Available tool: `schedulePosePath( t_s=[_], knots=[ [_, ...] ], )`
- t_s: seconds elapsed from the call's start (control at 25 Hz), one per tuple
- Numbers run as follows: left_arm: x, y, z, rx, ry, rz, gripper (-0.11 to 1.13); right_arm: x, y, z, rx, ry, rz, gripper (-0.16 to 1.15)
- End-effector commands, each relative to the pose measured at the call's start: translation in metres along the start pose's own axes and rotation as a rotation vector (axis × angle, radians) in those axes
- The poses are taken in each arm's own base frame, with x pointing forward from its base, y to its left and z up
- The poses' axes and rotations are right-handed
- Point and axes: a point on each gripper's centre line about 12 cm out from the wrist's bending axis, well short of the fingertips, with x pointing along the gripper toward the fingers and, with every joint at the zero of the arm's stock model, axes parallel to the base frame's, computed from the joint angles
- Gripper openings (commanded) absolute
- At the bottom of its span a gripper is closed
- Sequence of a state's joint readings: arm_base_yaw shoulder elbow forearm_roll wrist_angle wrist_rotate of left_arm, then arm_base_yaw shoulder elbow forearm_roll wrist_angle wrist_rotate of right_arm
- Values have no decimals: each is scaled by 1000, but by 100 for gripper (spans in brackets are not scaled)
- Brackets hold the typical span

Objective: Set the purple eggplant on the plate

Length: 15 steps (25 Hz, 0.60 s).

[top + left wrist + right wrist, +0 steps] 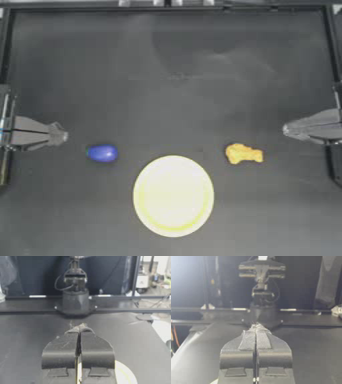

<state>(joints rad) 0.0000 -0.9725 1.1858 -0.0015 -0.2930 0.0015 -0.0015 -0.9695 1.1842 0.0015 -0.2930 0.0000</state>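
A yellow-orange lumpy piece [244,154] is seen lying on the dark table [174,75]. It is placed near the right arm's fingers, well apart from the left arm's.

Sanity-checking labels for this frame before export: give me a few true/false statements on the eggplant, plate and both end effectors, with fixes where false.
1. The eggplant lies on the plate. False: it lies on the table, off the plate's rim on the left arm's side.
2. The left end effector is shut and holds nothing. True.
3. The right end effector grips the yellow piece. False: it is shut, empty and apart from it, at the right edge.
4. The plate is bare. True.
5. The eggplant is nearer the left end effector than the right. True.
6. The yellow piece touches the plate. False: dark table shows between them.
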Motion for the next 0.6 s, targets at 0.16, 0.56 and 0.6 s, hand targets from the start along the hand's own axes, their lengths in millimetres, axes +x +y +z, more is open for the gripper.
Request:
schedulePosePath(
  t_s=[0.16,0.56,0.6],
  knots=[
    [3,1,4,43,15,4,6,3,0,9,-10,-18,1,7],
    [3,13,-7,46,115,63,72,4,2,5,-88,3,18,61],
    [4,14,-8,44,124,66,89,4,2,5,-92,5,19,74]
  ],
)
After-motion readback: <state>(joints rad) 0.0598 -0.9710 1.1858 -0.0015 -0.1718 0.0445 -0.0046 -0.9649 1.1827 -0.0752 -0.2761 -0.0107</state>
